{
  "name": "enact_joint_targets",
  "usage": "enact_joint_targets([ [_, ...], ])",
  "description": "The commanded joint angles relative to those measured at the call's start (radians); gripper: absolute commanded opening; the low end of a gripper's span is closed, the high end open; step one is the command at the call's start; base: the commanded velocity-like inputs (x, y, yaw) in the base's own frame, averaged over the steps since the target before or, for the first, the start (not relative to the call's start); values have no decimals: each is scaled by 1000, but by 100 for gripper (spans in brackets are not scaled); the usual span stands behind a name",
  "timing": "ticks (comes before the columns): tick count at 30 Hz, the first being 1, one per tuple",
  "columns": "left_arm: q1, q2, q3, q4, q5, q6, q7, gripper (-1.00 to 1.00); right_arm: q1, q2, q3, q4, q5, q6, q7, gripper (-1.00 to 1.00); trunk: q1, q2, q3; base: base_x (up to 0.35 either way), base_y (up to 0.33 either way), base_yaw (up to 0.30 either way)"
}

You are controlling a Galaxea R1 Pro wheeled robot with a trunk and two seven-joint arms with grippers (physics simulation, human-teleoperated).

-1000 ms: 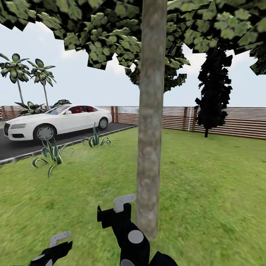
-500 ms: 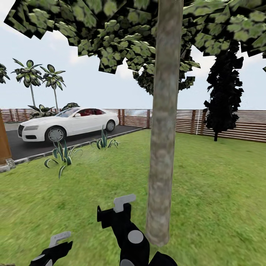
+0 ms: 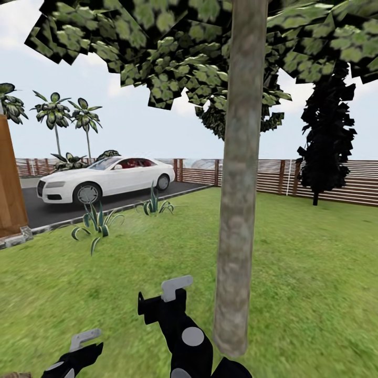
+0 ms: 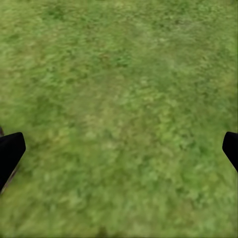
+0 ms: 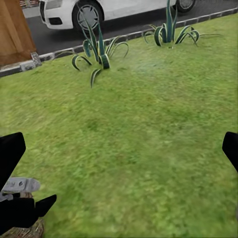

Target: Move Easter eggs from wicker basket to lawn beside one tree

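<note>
Tree trunk, thick and mottled grey-brown, rises straight up the middle of the head view from the lawn, its dark leafy crown spreading overhead. Just beside the trunk's base sits the right gripper, black with a pale grey camera piece on top; the left gripper hangs farther from the trunk, low over the grass. From this view one cannot tell how either pair of jaws stands. Beyond the tree a brown slatted fence bounds the garden, with a narrow black tree before it. Away from the trunk on the left arm's side, a white car stands on a dark driveway, two spiky plants grow along the kerb, and palms rise behind.

Left wrist view: blurred green grass lies below, and the jaws stand wide apart with nothing between them.

Right wrist view: the jaws stand wide apart over the grass, empty. Ahead are the spiky plants, the car and a brown wooden wall. The left gripper shows near one black fingertip.
</note>
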Motion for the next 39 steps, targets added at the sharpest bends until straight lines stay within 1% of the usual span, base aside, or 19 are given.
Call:
enact_joint_targets([
  [1,0,1,-8,0,10,0,0,100,-1,0,1,-1,-7,3,-9,100,0,0,0,0,0,41],
  [14,0,1,-7,0,12,0,2,100,-1,0,1,-2,-7,2,-8,100,0,0,2,67,0,8],
  [27,0,1,-6,1,13,0,2,100,-1,0,1,-2,-8,2,-8,100,-50,91,43,3,0,0],
  [34,0,1,-6,0,13,0,2,100,-1,0,1,-2,-8,2,-8,100,-50,91,43,0,2,0],
  [39,0,2,-6,1,13,0,2,100,-1,1,1,-2,-8,2,-8,100,-50,91,43,0,162,0],
])
